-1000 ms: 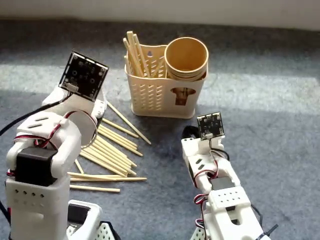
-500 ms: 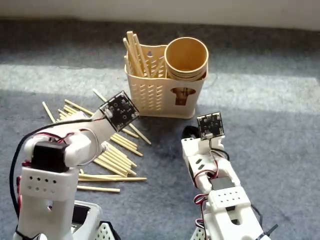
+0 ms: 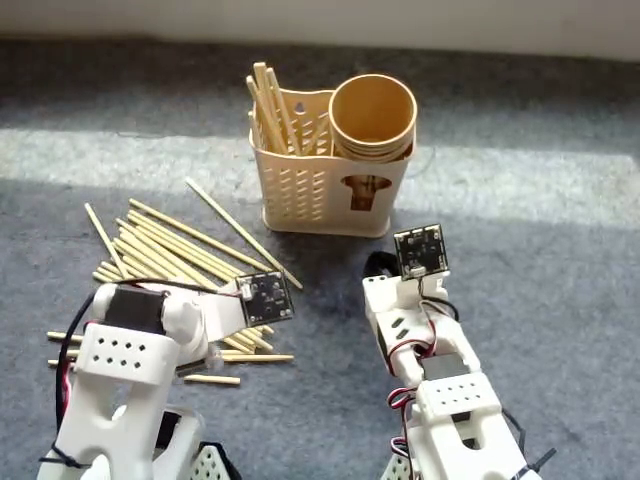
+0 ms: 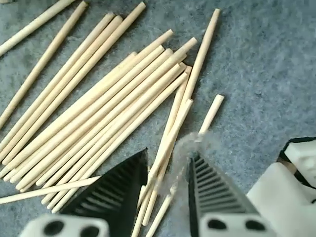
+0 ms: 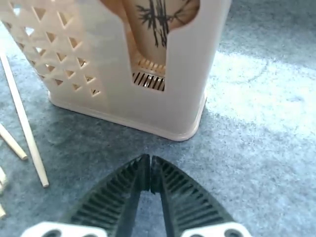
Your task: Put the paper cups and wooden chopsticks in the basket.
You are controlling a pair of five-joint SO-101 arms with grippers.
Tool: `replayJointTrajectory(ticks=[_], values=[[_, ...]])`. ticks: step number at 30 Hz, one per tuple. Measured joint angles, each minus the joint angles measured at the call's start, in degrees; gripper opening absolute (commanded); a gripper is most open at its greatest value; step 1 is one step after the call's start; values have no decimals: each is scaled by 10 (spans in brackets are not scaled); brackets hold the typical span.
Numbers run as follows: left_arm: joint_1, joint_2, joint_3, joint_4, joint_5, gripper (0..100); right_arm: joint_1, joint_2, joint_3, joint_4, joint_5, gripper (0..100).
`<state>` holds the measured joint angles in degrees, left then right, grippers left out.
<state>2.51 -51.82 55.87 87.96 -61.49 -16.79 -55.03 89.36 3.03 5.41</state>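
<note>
Grey carpet (image 3: pixel 520 260) carries the whole scene. The basket (image 3: pixel 300 190), a perforated plastic tub, stands upright and serves as landmark. The stacked cups (image 3: pixel 372 110) already sit inside it, in the half away from the loose pile, with several sticks standing upright in the other half. The remaining chopsticks (image 3: pixel 170 245) lie fanned on the carpet beside the basket, on the left arm's side and toward the robot. The right gripper (image 5: pixel 149 163) hangs just in front of the basket's cut-out wall, jaws pressed together on nothing. The left gripper (image 4: pixel 168 158) is low over the pile's edge farthest from the basket, jaws narrowly parted and straddling two or three sticks without yet pinching them. Handling, by judgement: the sticks look light, rigid, smooth and round, so they probably roll and slide against one another. A grasp near mid-length should keep a bundle level, whereas an end grasp may let it droop or splay. Taking few at once seems safer.
</note>
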Motion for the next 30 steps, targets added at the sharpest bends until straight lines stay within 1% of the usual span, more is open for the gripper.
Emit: replayJointTrajectory(ticks=[3,6,9,14,18,21,26,30], values=[[0,0,28,-5,-20,140,0,0,0,0,0,22],[1,0,62,-38,-25,140,0,0,0,0,0,22],[17,0,88,-60,-25,140,0,0,0,0,0,22],[40,0,92,-80,-26,140,0,0,0,0,0,23],[39,6,98,-105,-26,140,0,0,0,0,0,23],[39,40,98,-115,-26,139,0,0,0,0,0,23],[39,118,97,-155,-26,104,0,0,0,0,0,23],[39,179,79,-173,-26,104,0,0,0,0,0,23]])
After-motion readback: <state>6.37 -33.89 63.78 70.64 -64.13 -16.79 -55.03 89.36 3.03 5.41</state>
